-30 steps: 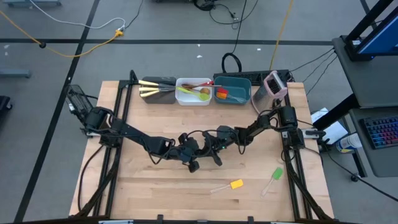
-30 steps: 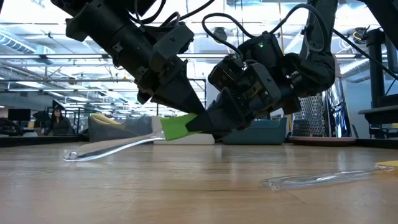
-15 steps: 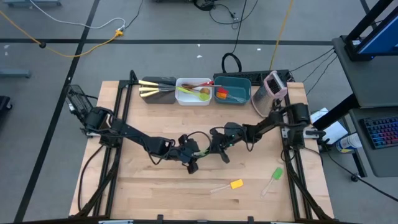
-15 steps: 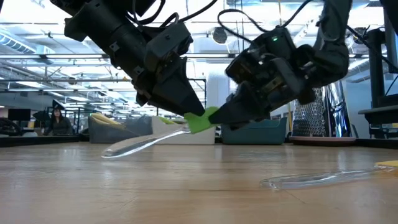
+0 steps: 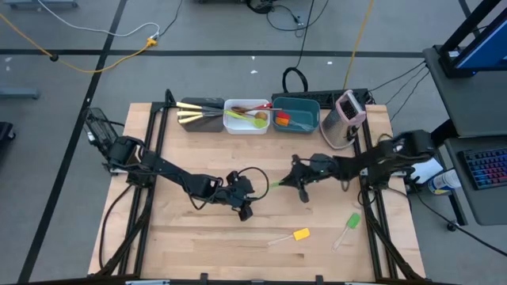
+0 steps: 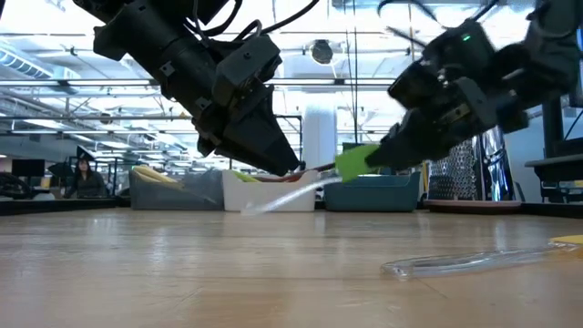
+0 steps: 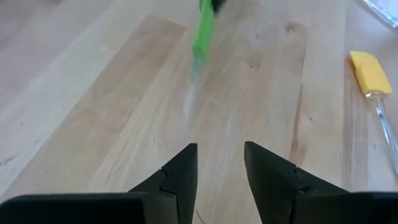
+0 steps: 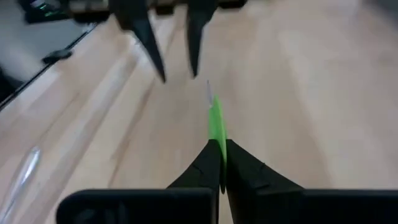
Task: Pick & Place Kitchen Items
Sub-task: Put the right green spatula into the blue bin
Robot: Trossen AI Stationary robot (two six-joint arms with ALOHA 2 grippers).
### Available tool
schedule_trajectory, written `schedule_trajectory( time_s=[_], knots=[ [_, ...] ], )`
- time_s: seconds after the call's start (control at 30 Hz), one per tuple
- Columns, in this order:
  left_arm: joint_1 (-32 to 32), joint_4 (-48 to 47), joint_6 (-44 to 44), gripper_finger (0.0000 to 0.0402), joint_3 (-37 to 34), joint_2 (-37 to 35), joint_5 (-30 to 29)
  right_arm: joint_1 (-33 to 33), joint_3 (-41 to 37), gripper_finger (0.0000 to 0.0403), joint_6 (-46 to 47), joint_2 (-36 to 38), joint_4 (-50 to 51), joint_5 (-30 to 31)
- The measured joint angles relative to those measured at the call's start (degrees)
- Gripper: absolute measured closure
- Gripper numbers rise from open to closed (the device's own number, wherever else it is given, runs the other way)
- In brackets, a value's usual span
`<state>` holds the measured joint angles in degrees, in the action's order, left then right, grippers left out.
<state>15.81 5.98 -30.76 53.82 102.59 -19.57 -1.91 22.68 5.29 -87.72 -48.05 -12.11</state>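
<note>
— What lies nearest?
— A yellow spatula (image 5: pixel 291 236) and a green one (image 5: pixel 347 229), flat on the table (image 5: pixel 190 245).
— And mid-table?
— The right gripper (image 5: pixel 296 182) pinches a green-headed spatula (image 6: pixel 310 181) by its head, off the wood; the left gripper (image 5: pixel 242 192), just beside, stands parted and empty.

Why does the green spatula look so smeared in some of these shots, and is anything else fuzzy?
Left wrist view: the green spatula is streaked, its clear handle nearly vanishing, while the yellow spatula is sharper. Right wrist view: the right gripper pinches it, and the table around is soft. Low view: its handle is a pale smear; the near clear handle stays sharper.
</note>
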Motion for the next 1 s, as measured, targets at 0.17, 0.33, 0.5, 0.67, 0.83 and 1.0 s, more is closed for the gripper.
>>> schedule_trajectory(
  time_s=[0.17, 0.33, 0.5, 0.67, 0.83, 1.0],
  knots=[
    [0.0, 0.39, 0.22, 0.0265, -0.02, 0.02, -0.02, 0.41, -7.3, 0.0402, -0.12, 12.36, 1.11, 13.02],
    [-0.06, 0.81, 0.35, 0.0266, -0.02, 0.02, -0.02, 2.1, -13.8, 0.0402, -0.11, 22.94, 1.26, 33.91],
    [-0.34, 1.84, 0.26, 0.0266, -0.02, 0.02, -0.04, 3.04, -16.08, 0.0402, -0.06, 27.87, 1.47, 47.6],
    [-0.8, 2.56, -1.4, 0.0266, -0.02, 0.02, -0.07, 3.05, -15.13, 0.0402, -0.46, 28.11, 2.38, 52.97],
    [-0.81, 3.38, -2.74, 0.0266, -0.02, 0.02, -0.26, 0.68, -13.42, 0.0402, -2.02, 28.09, 6.7, 57.3],
    [-0.81, 3.65, -4.06, 0.0266, -0.02, 0.02, -0.28, -4.78, -12.44, 0.0399, -1.29, 28.06, 8.85, 54.9]
  ],
)
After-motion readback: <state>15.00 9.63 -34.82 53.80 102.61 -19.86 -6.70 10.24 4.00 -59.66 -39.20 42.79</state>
